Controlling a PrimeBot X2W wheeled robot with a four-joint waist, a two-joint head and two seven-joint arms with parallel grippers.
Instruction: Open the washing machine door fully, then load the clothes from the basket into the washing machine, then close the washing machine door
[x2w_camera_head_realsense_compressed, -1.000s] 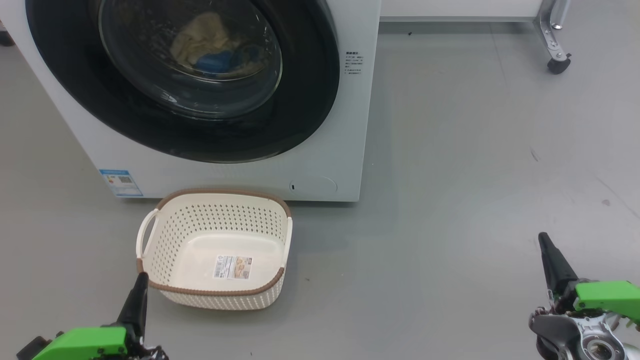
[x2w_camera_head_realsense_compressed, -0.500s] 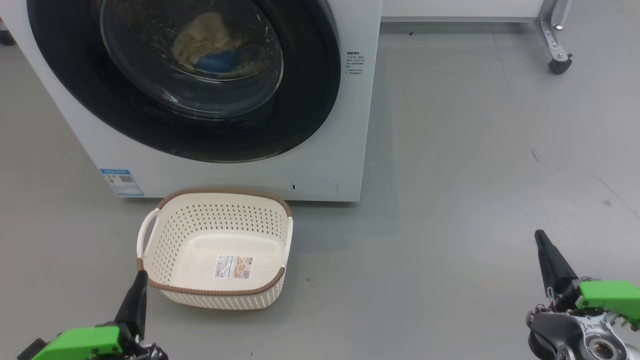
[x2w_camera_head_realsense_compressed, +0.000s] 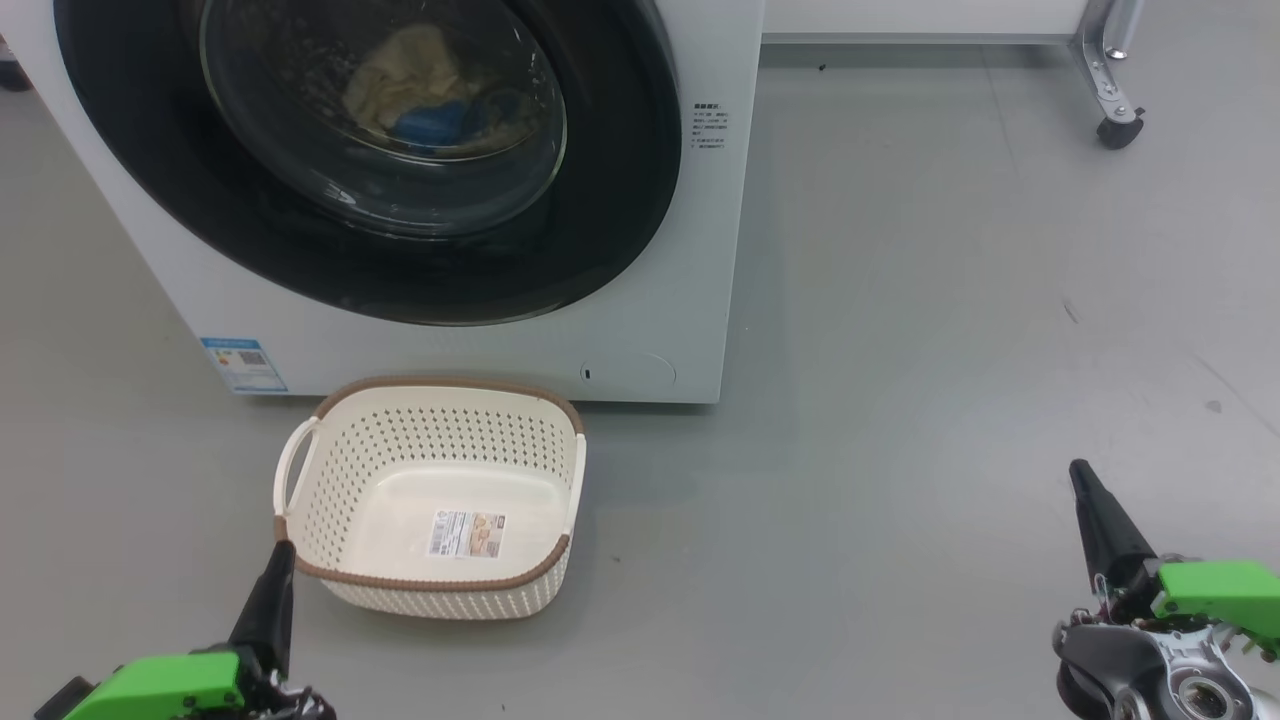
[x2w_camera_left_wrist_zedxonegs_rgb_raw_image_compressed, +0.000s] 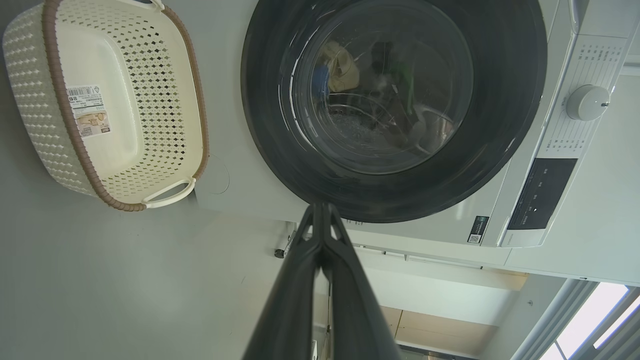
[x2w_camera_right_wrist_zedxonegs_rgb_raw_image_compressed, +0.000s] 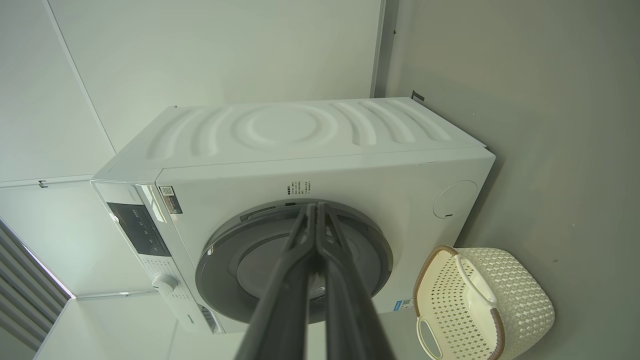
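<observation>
Status: washing machine door (x2w_camera_left_wrist_zedxonegs_rgb_raw_image_compressed: 390, 125) sits flush against the washing machine (x2w_camera_head_realsense_compressed: 480, 350), no gap that I can see. The clothes (x2w_camera_head_realsense_compressed: 410, 85) are inside the washing machine, low in the drum, pale yellow with blue, seen through the glass. The basket (x2w_camera_head_realsense_compressed: 430, 583) is on the floor (x2w_camera_head_realsense_compressed: 900, 350) just in front of the washing machine, below the door, holding nothing but its sticker (x2w_camera_head_realsense_compressed: 466, 534). Reads to me as task done.

Left gripper (x2w_camera_head_realsense_compressed: 281, 552): fingers pressed tip to tip, nothing between them. It hangs on the far side of the basket from the washing machine, tip by the basket's rim; can't tell whether it touches. Right gripper (x2w_camera_head_realsense_compressed: 1078, 470): same, pinched together, holding nothing, well out in front of the washing machine and off past its printed-label side.

Handling notes, my estimate:
- Door: rigid, hinged, glossy rim, likely slippery. Hook the edge recess on the rim nearest the printed label, not the glass.
- Clothes: soft, light, limp. Pinch a raised fold; expect trailing fabric to snag the seal.
- Basket: light, stiff plastic, will skid if nudged. Take a white side handle.
</observation>
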